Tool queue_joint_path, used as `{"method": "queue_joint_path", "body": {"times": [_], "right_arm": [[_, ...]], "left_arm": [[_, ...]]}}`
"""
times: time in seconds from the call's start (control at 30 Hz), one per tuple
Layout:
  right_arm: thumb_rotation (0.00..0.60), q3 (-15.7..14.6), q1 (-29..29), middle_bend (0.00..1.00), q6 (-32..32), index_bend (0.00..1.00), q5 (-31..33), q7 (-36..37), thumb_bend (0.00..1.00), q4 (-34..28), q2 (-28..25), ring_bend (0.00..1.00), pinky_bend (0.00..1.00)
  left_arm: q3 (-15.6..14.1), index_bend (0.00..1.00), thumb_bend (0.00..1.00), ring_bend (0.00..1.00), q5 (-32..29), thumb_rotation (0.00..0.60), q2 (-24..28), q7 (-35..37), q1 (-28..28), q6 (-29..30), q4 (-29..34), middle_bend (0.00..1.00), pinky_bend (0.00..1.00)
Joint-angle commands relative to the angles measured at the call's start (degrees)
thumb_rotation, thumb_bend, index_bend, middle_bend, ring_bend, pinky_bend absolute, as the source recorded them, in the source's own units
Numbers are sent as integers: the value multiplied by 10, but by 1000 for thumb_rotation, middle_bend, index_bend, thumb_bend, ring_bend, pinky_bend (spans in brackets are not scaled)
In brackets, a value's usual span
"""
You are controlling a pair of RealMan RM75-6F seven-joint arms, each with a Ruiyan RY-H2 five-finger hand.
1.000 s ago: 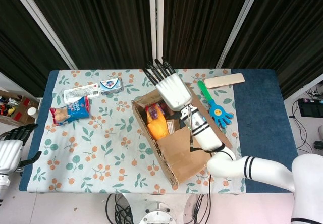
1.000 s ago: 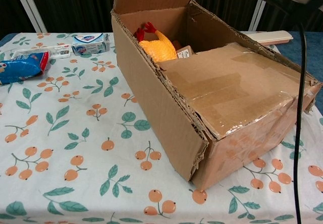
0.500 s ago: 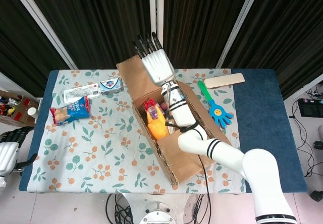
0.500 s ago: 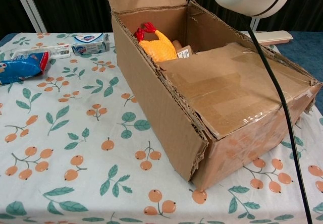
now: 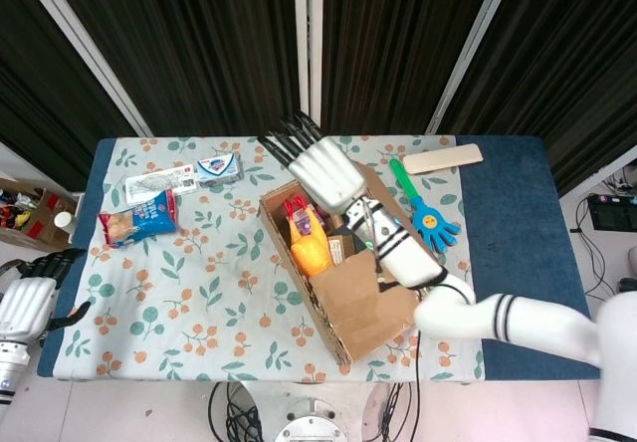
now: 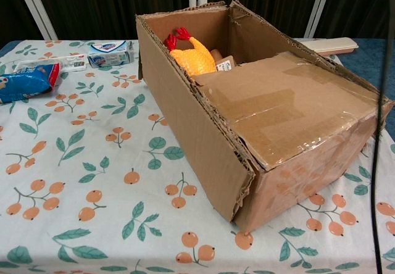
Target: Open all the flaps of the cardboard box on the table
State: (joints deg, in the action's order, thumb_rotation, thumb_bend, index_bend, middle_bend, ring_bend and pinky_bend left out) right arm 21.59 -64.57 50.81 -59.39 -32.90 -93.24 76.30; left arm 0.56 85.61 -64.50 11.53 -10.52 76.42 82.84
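Head view: the cardboard box point(image 5: 343, 268) sits mid-worktop point(image 5: 229, 293), its far end open, one near flap point(image 5: 363, 298) closed. The right robot hand point(image 5: 323, 173) hovers over the far end, fingers spread, grasping nothing. The left robot hand point(image 5: 25, 308) waits off the left edge, loosely curled and empty. One snack bag point(image 5: 139, 216), one blue clapper point(image 5: 428, 218).

Chest view: neither hand shows. The taped flap point(image 6: 290, 107) wants lifting from its free edge beside the one rubber chicken point(image 6: 191, 55), I judge.
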Motion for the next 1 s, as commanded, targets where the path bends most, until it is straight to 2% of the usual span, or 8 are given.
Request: {"method": "queue_joint_path", "body": {"times": [0.03, 0.13, 0.3, 0.53, 0.83, 0.93, 1.0], "right_arm": [[600, -73, 58, 219, -79, 203, 93, -6, 940, -166, -165, 0, 0], [600, -90, 59, 235, -107, 258, 106, 11, 958, -192, -195, 0, 0], [600, -116, 61, 243, -134, 267, 99, 34, 985, -199, -209, 0, 0], [600, -144, 67, 241, -136, 259, 65, 54, 993, -182, -184, 0, 0], [600, -162, 50, 243, -140, 251, 64, 61, 994, -159, -154, 0, 0], [600, -162, 46, 296, -141, 270, 66, 70, 998, -163, -154, 0, 0], [600, -161, 46, 388, -141, 328, 61, 79, 1000, -170, -162, 8, 0]], "left_arm": [[0, 120, 257, 126, 2, 600, -3, -2, -2, -1, 1, 119, 164], [2, 120, 256, 126, 3, 600, -8, -7, -3, 0, -1, 119, 164], [2, 120, 257, 126, 2, 600, -14, -4, -4, -1, -5, 119, 164], [-2, 120, 256, 126, 1, 600, -18, 2, -2, -4, -14, 118, 163], [-3, 120, 256, 126, -1, 600, -18, 7, 0, -5, -20, 119, 163], [-4, 120, 257, 126, -1, 600, -17, 7, 1, -5, -20, 119, 163], [-4, 120, 256, 126, -1, 600, -16, 7, 1, -6, -20, 119, 164]]}}
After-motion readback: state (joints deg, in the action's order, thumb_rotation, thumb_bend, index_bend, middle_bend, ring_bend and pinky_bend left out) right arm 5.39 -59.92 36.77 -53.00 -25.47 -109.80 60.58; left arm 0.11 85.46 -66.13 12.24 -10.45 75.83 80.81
